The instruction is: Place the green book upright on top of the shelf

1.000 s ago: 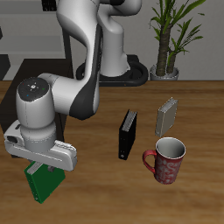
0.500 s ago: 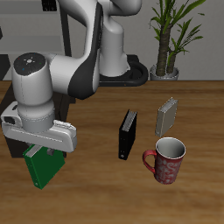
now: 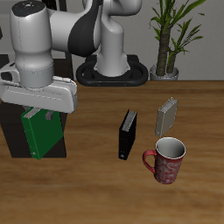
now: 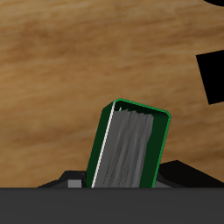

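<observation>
Two-finger gripper (image 3: 38,110) is clamped on the thin dark green hardcover book (image 3: 40,135) with pale page edges; the book hangs below it, clear of the wooden table (image 3: 105,188), about vertical. In the wrist view the book (image 4: 131,147) shows its page edges.

The big matte black-brown shelf (image 3: 7,140) sits at the table's edge, mostly behind the arm and book, so only part of its top surface is visible here (can't tell how much clearance is left).

My read: mid-lift, roughly halfway through the task. To do it well:
- raise until the book's bottom edge clears the shelf top, then translate over
- keep the book vertical while lowering
- release only once the bottom edge is seated flat

Risk: 1 thin book tips easily if let go while leaning.
</observation>
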